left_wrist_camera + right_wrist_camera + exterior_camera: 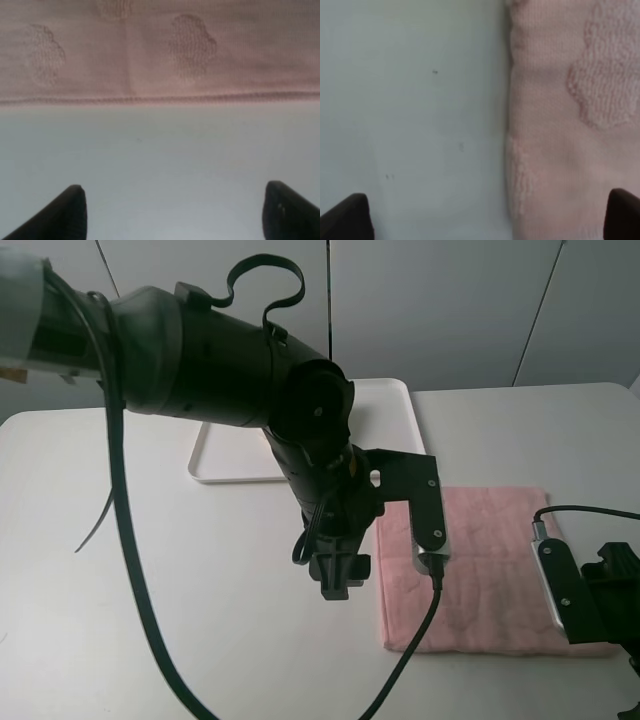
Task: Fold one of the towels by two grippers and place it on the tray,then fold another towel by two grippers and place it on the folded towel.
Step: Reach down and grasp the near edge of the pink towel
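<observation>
- Both of my claws are spread wide and gripping nothing.
- My left gripper (385, 575) hangs by the left edge of the pink towel (480, 575). In its own wrist view, left gripper (174, 187), both black fingertips (70, 212) show over bare white table (160, 150). The pink towel's (160, 50) stitched hem runs straight across just ahead of them.
- Raised cloud-shaped patches (192, 45) stand out in the terry beyond that hem.
- My right gripper (585, 570) sits at the towel's right edge. At its wrist, right gripper (490, 200), the jaws straddle the edge: one finger (350, 217) over the table (410, 125), the other over pink towel (570, 125).
- The towel lies flat and open on the table (150, 570), right of centre, clear of the tray.
- The white tray (395, 405) sits at the far middle of the table, and my left arm (230, 370) crosses in front of much of it.
</observation>
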